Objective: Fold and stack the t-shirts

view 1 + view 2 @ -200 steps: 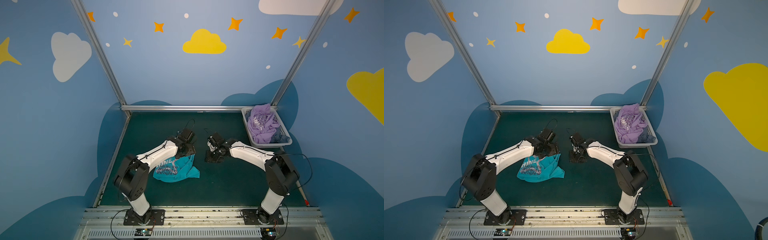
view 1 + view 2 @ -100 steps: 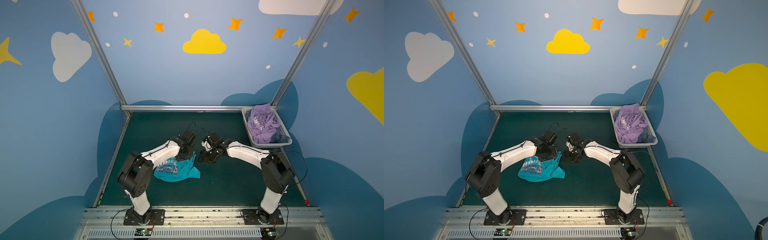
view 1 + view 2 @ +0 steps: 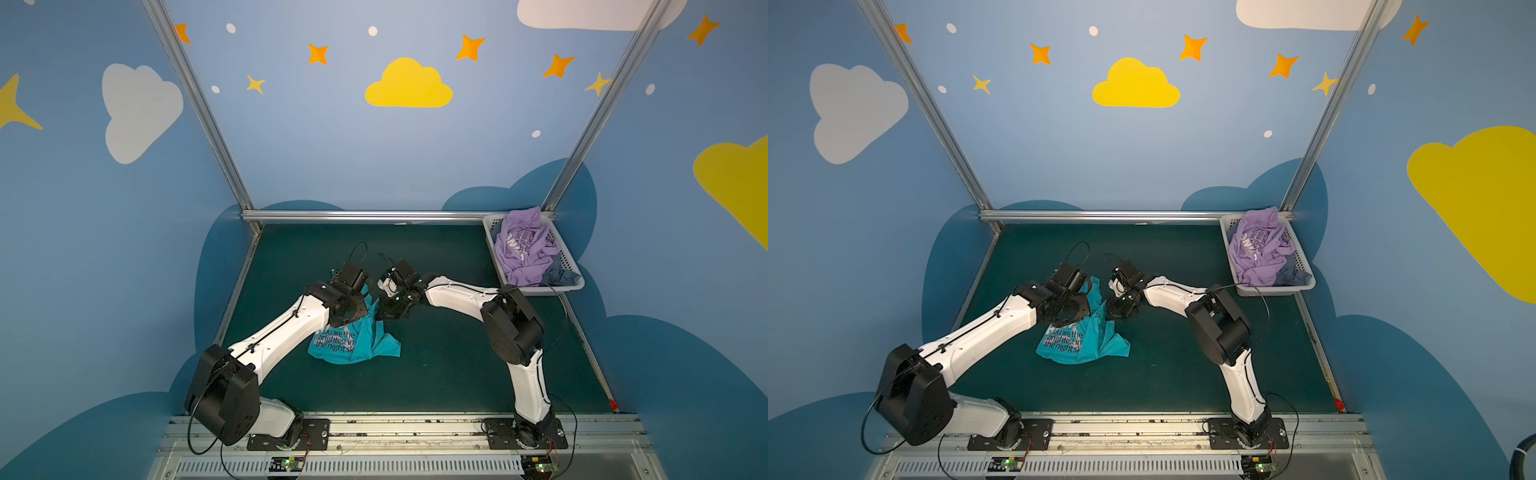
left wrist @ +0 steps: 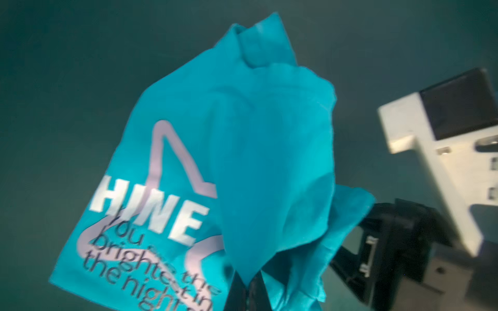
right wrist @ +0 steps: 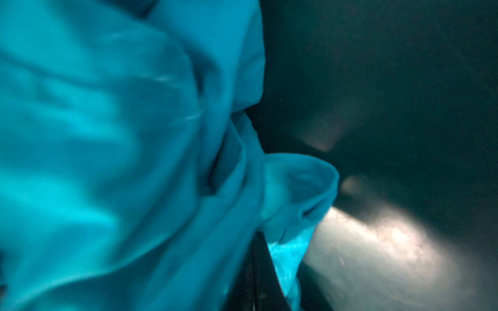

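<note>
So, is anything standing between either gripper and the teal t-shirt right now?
Nothing visible does. The left gripper and the right gripper are each shut on a bunched fold of the teal t-shirt, with no other object between jaws and cloth. The lavender t-shirt lies apart in the white basket.

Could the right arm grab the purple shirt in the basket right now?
Probably not yet: the right gripper is shut on the teal shirt and would have to let go first. The way to the purple shirt in the basket looks free, though.
</note>
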